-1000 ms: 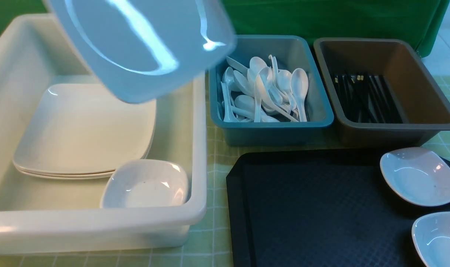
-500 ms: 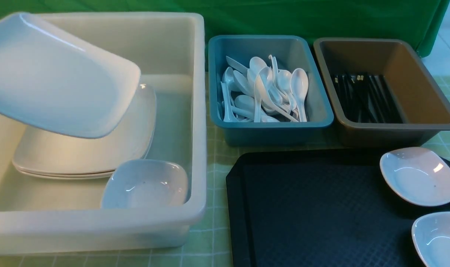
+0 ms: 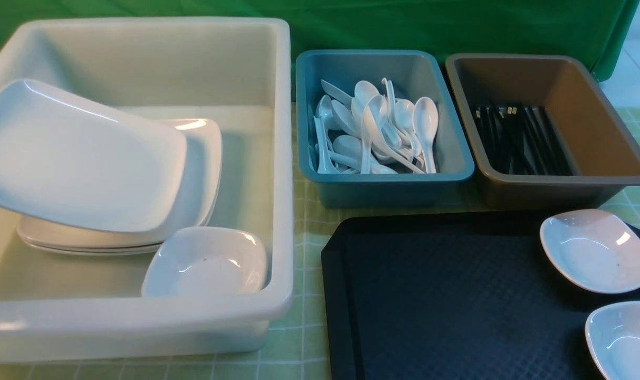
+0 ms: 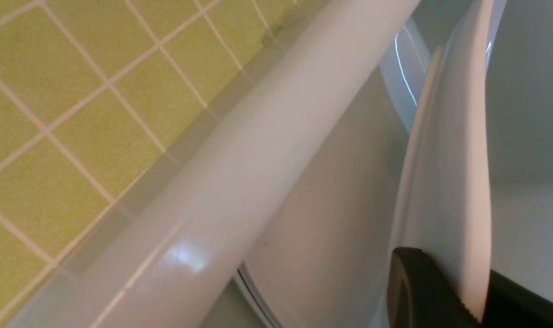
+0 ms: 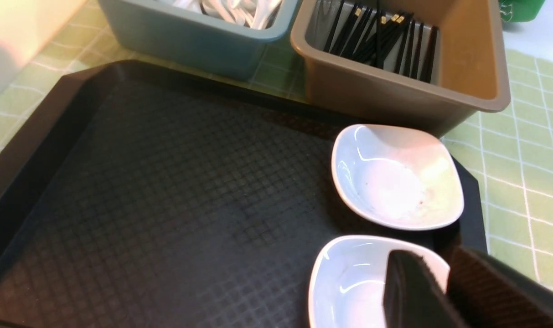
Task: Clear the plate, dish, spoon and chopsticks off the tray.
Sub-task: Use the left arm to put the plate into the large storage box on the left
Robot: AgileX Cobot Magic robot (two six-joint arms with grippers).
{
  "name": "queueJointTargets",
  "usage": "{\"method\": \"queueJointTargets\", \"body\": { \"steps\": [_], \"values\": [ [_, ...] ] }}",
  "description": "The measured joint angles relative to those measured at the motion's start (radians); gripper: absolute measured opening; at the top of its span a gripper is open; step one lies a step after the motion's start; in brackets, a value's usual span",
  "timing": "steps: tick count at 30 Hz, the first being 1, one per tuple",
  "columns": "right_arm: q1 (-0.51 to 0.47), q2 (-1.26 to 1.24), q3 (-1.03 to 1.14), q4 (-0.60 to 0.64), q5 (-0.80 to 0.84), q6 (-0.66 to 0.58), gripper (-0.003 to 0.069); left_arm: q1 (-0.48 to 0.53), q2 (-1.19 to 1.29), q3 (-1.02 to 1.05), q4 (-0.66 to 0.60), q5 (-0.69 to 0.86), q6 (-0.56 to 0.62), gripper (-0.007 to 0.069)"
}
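The large white plate (image 3: 82,158) hangs tilted inside the white tub (image 3: 283,158), just above a stack of like plates (image 3: 206,153). In the left wrist view my left gripper (image 4: 474,296) is shut on the plate (image 4: 445,159) at its rim. The front view does not show this gripper. The black tray (image 3: 446,295) carries two small white dishes at its right end. My right gripper (image 5: 440,269) hangs above the near dish (image 5: 349,282), holding nothing. Both dishes lie free.
A small dish (image 3: 209,264) sits in the white tub's front corner. Behind the tray, a blue tub (image 3: 383,182) holds several white spoons (image 3: 378,132). A brown tub (image 3: 562,182) holds black chopsticks (image 3: 520,137). Green checked cloth covers the table.
The plate has come down and to the left, from high over the tub's back to low over the stacked plates. The dishes on the tray have not moved.
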Motion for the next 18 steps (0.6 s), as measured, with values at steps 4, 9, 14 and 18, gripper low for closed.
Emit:
{"method": "queueJointTargets", "body": {
  "steps": [4, 9, 14, 18],
  "values": [
    [0.000, 0.000, 0.000, 0.000, 0.000, 0.000, 0.0132, -0.024, 0.018, 0.000, -0.011, -0.005, 0.006, 0.0011],
    [0.000, 0.000, 0.000, 0.000, 0.000, 0.000, 0.0135, -0.087, 0.057, 0.000, -0.019, -0.023, 0.005, 0.0011],
    [0.000, 0.000, 0.000, 0.000, 0.000, 0.000, 0.0136, -0.144, 0.085, 0.000, -0.031, -0.095, 0.000, 0.0008],
    [0.000, 0.000, 0.000, 0.000, 0.000, 0.000, 0.0137, -0.150, 0.092, 0.000, -0.031, -0.130, 0.000, 0.0008]
  ]
}}
